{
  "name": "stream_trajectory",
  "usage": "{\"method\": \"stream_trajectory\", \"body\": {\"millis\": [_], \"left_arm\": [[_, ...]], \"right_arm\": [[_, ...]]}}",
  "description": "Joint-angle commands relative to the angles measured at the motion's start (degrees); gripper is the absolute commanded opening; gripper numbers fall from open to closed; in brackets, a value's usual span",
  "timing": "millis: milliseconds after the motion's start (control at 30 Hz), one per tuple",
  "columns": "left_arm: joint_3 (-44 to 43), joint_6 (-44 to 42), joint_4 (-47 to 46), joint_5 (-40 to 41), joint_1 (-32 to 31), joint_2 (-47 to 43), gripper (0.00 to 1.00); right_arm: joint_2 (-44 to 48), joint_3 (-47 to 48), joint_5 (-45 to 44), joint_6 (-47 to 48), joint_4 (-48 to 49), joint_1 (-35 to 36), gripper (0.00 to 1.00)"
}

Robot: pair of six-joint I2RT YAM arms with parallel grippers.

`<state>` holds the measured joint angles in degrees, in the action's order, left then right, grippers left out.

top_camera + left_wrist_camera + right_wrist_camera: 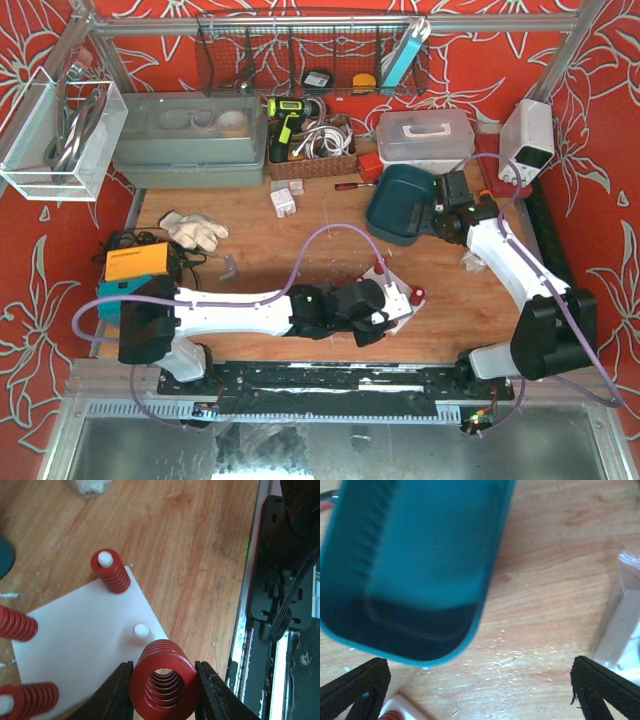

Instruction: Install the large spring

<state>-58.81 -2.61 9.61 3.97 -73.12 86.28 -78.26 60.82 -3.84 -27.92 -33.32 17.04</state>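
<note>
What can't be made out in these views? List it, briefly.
- Top view: white plate mostly hidden under left arm.
- Left wrist: held spring and two left springs cut off by frame edges.
- Right wrist: teal bin blurred; clear object cut off at right.

1. Top external: fixed high behind the arm bases, tilted down and forward. Wide shot, takes in the whole wooden table (260, 225) up to the back wall.
2. Left wrist: looks down past the left gripper (164, 664), close on most of the white plate (95, 630).
3. Right wrist: looks down between the right gripper (479, 662) tips, which sit in the frame's lower corners. Close on the teal bin (435, 540) and bare wood.
4. Overlap: white plate in all three views, only a sliver in right wrist. Teal bin clear in top external and right wrist.
</note>
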Motion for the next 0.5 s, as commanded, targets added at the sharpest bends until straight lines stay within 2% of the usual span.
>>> {"method": "stream_trajectory", "body": {"millis": [0, 467], "left_arm": [[-5.65, -2.51, 0.64, 2.67, -0.53, 2.99, 0.0], [-14.25, -2.84, 7.44, 7.72, -0.52, 12.35, 0.0]], "right_arm": [[-1.45, 0.15, 0.23, -1.88, -2.57, -2.66, 0.99], [0.23, -4.5, 1.26, -0.12, 1.2, -4.18, 0.99]]}}
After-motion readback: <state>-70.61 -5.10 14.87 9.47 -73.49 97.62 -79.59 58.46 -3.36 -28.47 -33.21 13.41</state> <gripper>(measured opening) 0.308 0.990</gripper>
